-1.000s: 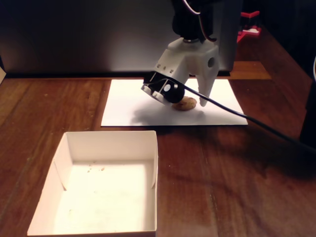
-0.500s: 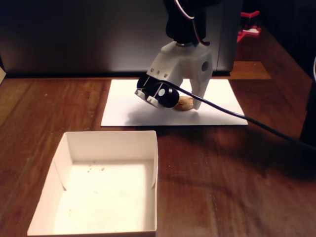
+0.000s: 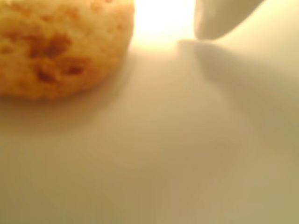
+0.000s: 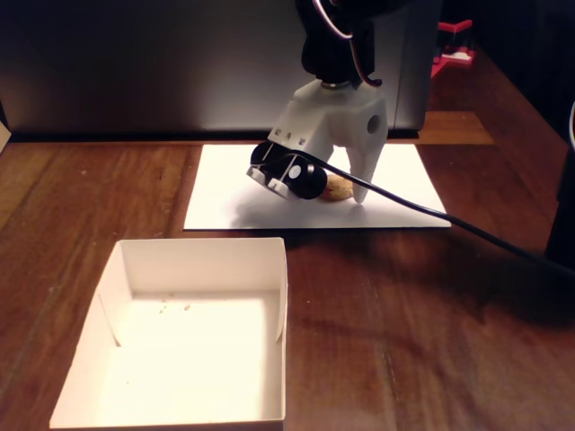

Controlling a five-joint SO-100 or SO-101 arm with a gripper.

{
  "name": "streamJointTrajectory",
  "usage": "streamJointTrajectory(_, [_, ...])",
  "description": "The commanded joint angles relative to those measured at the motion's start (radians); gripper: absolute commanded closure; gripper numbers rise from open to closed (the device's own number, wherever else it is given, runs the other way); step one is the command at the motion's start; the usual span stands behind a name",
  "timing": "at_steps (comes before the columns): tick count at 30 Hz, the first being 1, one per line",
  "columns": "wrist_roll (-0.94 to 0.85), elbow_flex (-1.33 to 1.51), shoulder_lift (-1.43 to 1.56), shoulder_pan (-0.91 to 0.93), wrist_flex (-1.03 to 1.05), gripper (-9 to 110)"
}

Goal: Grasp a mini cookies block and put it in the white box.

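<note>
The mini cookies block [image 4: 338, 188] is a small tan cookie lying on a flat white paper sheet [image 4: 229, 193] at the back of the table. My white gripper [image 4: 338, 197] is lowered over it, open; one fingertip [image 4: 360, 197] touches down just right of the cookie, while the other finger is hidden behind the black wrist camera [image 4: 292, 175]. In the wrist view the cookie [image 3: 60, 42] fills the upper left and that fingertip [image 3: 219, 16] stands apart from it at the upper right. The white box [image 4: 121, 278] sits empty at the front left.
A black cable [image 4: 449, 220] runs from the gripper across the wooden table [image 4: 431, 332] to the right. A dark panel [image 4: 135, 63] stands behind the paper. A red object [image 4: 454, 49] sits at the far back right.
The gripper has come down and shifted slightly left, bringing its visible finger close beside the cookie. The cookie and the box have not moved.
</note>
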Motion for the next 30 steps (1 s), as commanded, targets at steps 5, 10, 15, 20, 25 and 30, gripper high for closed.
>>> streamJointTrajectory(5, [0.012,-0.112,-0.002,0.003,0.003,63])
streamJointTrajectory(10, [0.014,-0.126,-0.015,0.003,0.02,63])
streamJointTrajectory(15, [0.017,-0.127,-0.018,0.002,0.02,63])
streamJointTrajectory(20, [0.021,-0.127,-0.023,0.005,0.017,69])
streamJointTrajectory(25, [0.028,-0.127,-0.023,0.006,0.014,75])
streamJointTrajectory(30, [0.034,-0.127,-0.023,0.006,0.012,82])
